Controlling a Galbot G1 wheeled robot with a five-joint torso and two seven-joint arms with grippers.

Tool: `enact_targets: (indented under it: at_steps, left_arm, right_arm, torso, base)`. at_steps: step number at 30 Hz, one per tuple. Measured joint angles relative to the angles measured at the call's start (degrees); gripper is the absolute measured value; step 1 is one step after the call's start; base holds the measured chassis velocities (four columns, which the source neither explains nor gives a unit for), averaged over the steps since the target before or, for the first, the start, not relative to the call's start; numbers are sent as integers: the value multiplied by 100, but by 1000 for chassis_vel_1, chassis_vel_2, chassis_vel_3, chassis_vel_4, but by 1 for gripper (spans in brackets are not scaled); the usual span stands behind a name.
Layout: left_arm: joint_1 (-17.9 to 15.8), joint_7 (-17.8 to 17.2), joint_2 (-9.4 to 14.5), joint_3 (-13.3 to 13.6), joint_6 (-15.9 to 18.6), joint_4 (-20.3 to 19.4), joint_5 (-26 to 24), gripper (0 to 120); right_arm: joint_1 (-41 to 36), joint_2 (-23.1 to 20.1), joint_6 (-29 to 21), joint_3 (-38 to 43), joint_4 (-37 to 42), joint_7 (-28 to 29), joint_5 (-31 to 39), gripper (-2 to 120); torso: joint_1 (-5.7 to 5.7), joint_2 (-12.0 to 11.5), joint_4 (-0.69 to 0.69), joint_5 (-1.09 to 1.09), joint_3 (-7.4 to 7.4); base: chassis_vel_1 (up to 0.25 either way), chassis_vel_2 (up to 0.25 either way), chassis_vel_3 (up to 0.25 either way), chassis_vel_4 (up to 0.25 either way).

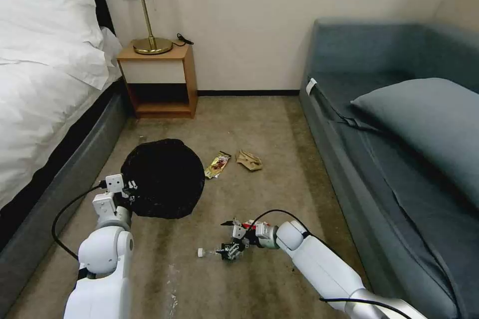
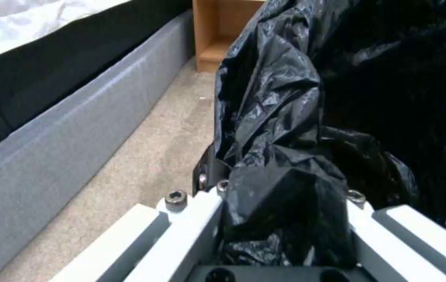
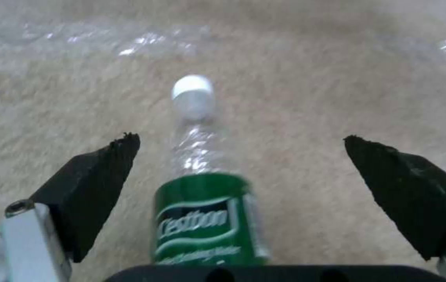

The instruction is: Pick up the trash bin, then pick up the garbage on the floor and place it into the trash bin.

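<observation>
**Desk:** What does the caption say for the hotel-room shot?

**Photographer:** Right gripper (image 1: 230, 249) low over the carpet, its 2 black pads (image 3: 95, 184) spread wide with the plastic bottle (image 3: 204, 203) lying between them, untouched on either side. Left gripper (image 1: 130, 192) clamped on the rim of the trash bin (image 1: 164, 177), a fold of black liner (image 2: 280, 188) bunched in its grip, the bin held beside the bed.

**Desk:** Risks?

**Photographer:** My judgement only. The bottle is round and lies loose; if 1 pad meets it first, it could roll or squirt out toward the cap (image 3: 193, 94). Thin clear plastic may also crumple and slip. On the other side, the hold looks to be partly on slack bag, so the liner could drag off the rim or the bin could tip.

**Desk:** Counts?

**Photographer:** 1 bin. Litter on the floor: 1 bottle, 1 gold-brown wrapper (image 1: 217, 165), 1 tan paper wad (image 1: 249, 160), both beyond the bin's right. A scrap of red and white shows by the right wrist; I cannot tell what it is.
</observation>
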Motion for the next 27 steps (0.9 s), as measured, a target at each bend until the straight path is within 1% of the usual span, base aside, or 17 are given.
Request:
enact_targets:
  at_steps: [9,13,16,27]
  left_arm:
    - [52,-4,-17,-8,-27,-10,-7,2]
    - [75,-4,-56,18,-86,22,18,2]
    - [78,-4,-61,28,-94,27,26,2]
    - [-7,-5,-80,101,-101,2,37,2]
  right_arm:
    - [-14,172,153,264,-503,-163,-297,100]
    - [11,249,241,408,-756,-147,-382,100]
    - [20,258,250,441,-801,-148,-404,100]
    - [35,359,372,717,-1191,-77,-546,100]
  torso:
    - [0,0,0,0,0]
    - [0,0,0,1,0]
    - [0,0,0,1,0]
    - [0,0,0,1,0]
  base:
    - [0,0,0,0]
    - [0,0,0,0]
    - [0,0,0,0]
    - [0,0,0,0]
